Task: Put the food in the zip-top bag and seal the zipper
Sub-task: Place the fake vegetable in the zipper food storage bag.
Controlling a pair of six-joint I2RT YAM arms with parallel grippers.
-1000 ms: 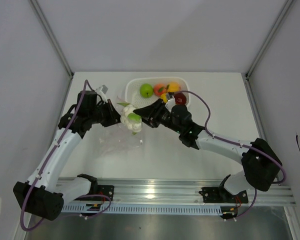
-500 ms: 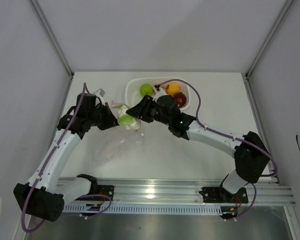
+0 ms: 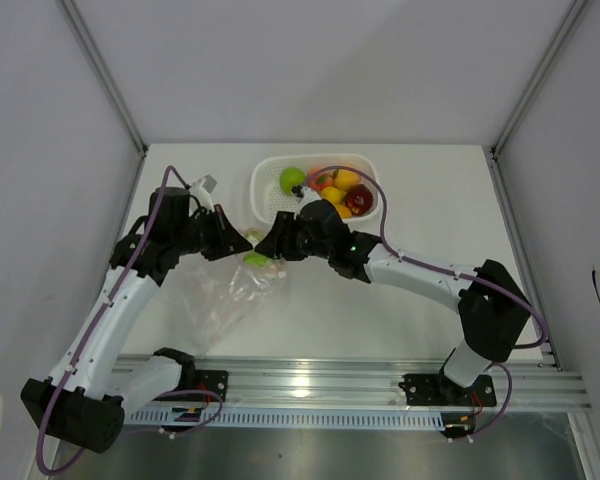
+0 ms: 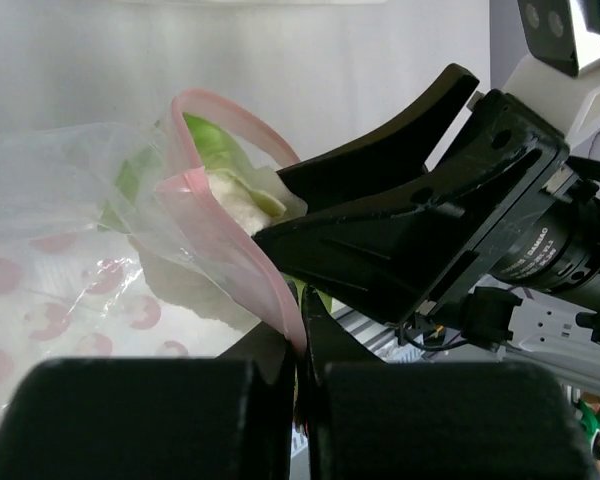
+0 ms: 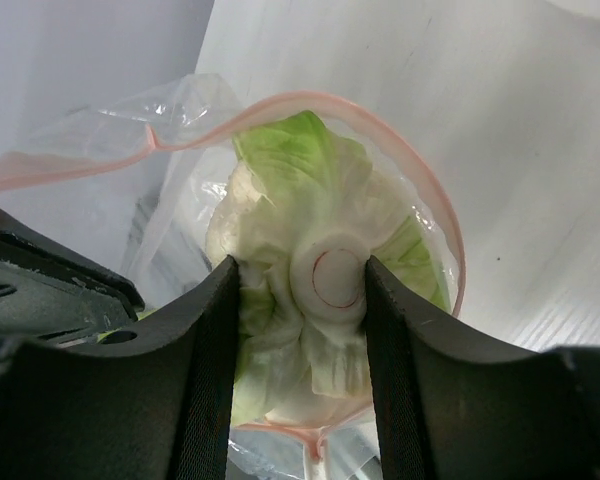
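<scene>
Where the two arms meet left of the counter's middle, we note the right pincer (image 5: 300, 275) clamped on the leafy vegetable (image 5: 300, 200). Its jaws stand partway apart, one pressed to each flank of the white base. The base, with its red ring, faces the wrist camera.

- The vegetable sits in the open mouth of the zip-top bag (image 3: 220, 295). In the right wrist view the zipper (image 5: 315, 96) rings it in a pink loop, and the green leaf tips point outward, toward the strip.
- The left pincer (image 4: 302, 340) has its jaws together, pinching the bag's rim at the zipper and holding that edge up off the counter (image 3: 440, 200). In the left wrist view the pink strip arches up from its fingers and over the vegetable.
- The two pincers are nose to nose at the mouth, very close. We cannot tell whether they touch.
- The rest of the bag trails down from the mouth toward the counter's near left corner, crinkled, its pink print showing faintly.
- A white perforated basket (image 3: 265, 185) sits at the far edge, about mid-width, just behind the right arm. It holds a green apple (image 3: 292, 180) on the left, a peach (image 3: 323, 180) and a citrus (image 3: 348, 177) side by side, a mango (image 3: 332, 195) below them, and a dark red apple (image 3: 360, 200) on the right.
</scene>
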